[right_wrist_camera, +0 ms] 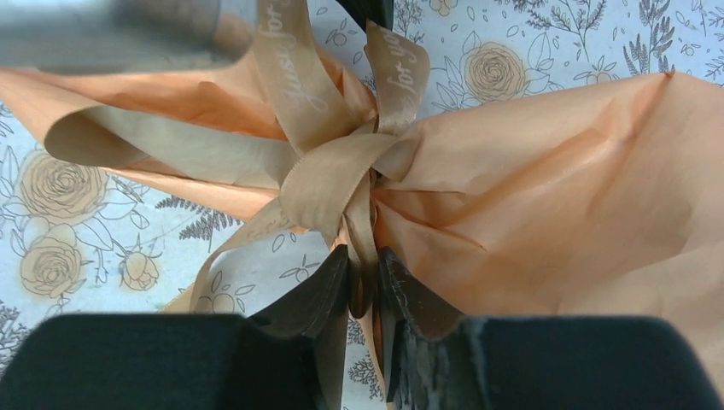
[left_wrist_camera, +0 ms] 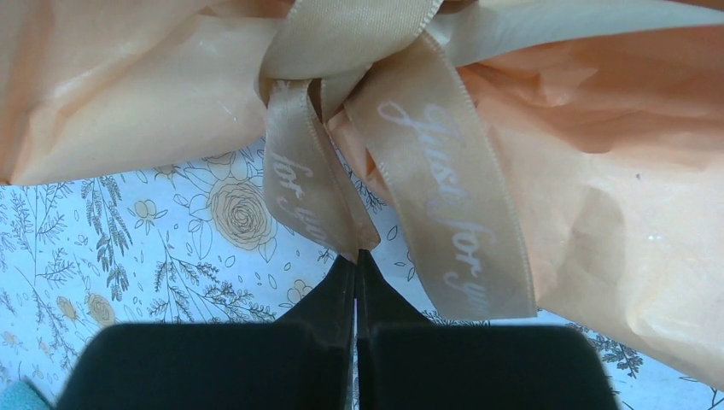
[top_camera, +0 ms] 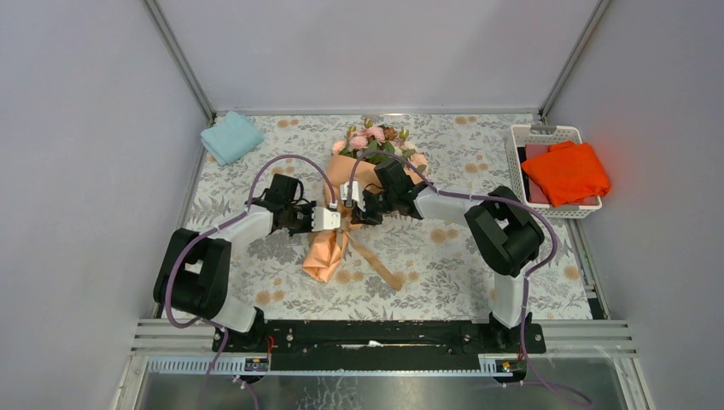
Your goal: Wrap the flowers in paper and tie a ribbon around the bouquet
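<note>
at the bouquet [right_wrist_camera: 555, 171] knot, left gripper [left_wrist_camera: 356, 258] pinches a ribbon [left_wrist_camera: 444, 188] tail — right gripper [right_wrist_camera: 364, 263] straddles another strand, grip unclear.

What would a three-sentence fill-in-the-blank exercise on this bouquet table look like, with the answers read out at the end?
1. The left gripper is shut on one tail of the ___.
2. The cloth in the white basket is bright ___.
3. The light blue cloth lies at the far ___ corner of the table.
Missing words: ribbon; orange; left.
</note>
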Robot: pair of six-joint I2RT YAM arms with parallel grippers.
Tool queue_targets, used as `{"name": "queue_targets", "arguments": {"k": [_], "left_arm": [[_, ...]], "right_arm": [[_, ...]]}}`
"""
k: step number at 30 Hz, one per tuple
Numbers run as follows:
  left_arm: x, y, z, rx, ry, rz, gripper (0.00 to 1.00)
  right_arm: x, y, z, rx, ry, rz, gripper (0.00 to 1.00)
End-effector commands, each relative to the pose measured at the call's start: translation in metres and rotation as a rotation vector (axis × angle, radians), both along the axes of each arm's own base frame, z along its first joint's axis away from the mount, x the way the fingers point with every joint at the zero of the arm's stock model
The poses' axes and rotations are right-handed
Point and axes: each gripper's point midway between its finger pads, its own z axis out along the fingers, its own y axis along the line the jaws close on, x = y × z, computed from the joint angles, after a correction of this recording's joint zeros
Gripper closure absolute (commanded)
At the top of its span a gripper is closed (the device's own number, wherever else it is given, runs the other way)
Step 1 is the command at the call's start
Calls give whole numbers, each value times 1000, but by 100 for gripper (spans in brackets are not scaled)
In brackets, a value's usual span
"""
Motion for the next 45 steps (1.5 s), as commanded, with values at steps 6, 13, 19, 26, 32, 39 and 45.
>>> {"name": "queue_targets", "arguments": {"k": [6, 13, 19, 26, 32, 39, 45], "left_arm": [[13, -7, 20, -32, -70, -9, 100], [14, -5, 18, -23, -72, -1, 100], [22, -4, 19, -24, -97, 25, 100], [23, 6, 12, -6, -107, 38, 100], [18, 2, 13, -21, -96, 14, 100], [7, 9, 2, 18, -85, -1, 100], [0, 15, -2, 39, -75, -4, 100]], "right_arm": [[3, 18, 37, 72, -35, -12, 77], [6, 17, 49, 74, -27, -53, 95], [-1, 4, 47, 36, 18, -132, 100], [-30, -33, 19, -59, 153, -267, 100], [-49, -54, 9, -118, 254, -366, 100], [-40, -97, -19, -169, 476, -667, 100], [-42, -129, -36, -175, 682, -855, 100]]}}
